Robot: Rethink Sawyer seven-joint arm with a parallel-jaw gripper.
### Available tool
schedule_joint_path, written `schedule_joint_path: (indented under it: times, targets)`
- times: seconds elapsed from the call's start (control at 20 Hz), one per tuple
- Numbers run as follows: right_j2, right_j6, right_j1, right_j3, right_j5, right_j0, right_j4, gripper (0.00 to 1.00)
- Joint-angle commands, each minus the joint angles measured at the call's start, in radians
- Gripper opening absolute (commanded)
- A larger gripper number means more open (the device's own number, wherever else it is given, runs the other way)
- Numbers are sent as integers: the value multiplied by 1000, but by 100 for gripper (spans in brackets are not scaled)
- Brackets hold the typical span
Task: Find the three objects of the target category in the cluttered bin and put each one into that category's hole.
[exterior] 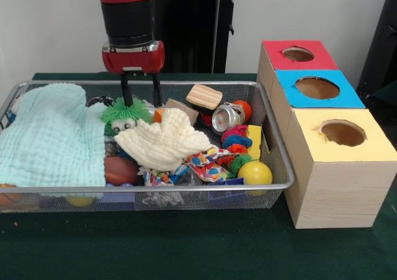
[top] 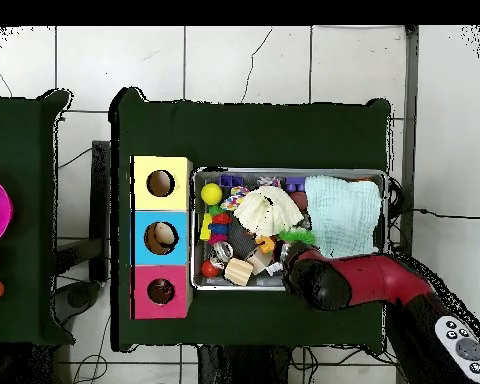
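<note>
The wire-mesh bin [exterior: 186, 187] is full of clutter; it also shows in the overhead view [top: 196, 230]. My gripper [exterior: 141, 100] reaches down into the bin's far middle. Its two black fingers [exterior: 126, 90] stand apart with nothing between them, and their tips are in view, one in front of a green fuzzy toy [exterior: 126, 113]. A small orange patch [exterior: 159, 114] shows by the other finger; I cannot tell what it is. No plush animal shows plainly. The red-surround hole [exterior: 298, 54] is on the farthest box, also visible in the overhead view [top: 161, 291].
A mint cloth [exterior: 53, 137] covers the bin's left part. The bin's right half holds a striped wooden block [exterior: 204, 96], a silver can [exterior: 227, 117], a yellow ball [exterior: 255, 172] and spiky balls [exterior: 236, 137]. Blue [exterior: 317, 87] and yellow [exterior: 342, 133] holes sit nearer the camera.
</note>
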Motion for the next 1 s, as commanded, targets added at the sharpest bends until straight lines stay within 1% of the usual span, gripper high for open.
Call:
schedule_joint_path:
  times: [0.05,0.2,0.4,0.7,0.9,1.0]
  targets:
    - [208,-431,-33,-76,189,-80,-3,100]
    - [245,-471,-40,-88,234,-113,8,100]
    - [272,-493,-49,-100,266,-130,6,100]
    - [275,-479,-20,-105,251,-134,-19,100]
    - [277,-481,-44,-97,254,-145,-26,100]
    - [280,-492,-41,-99,260,-156,-29,100]
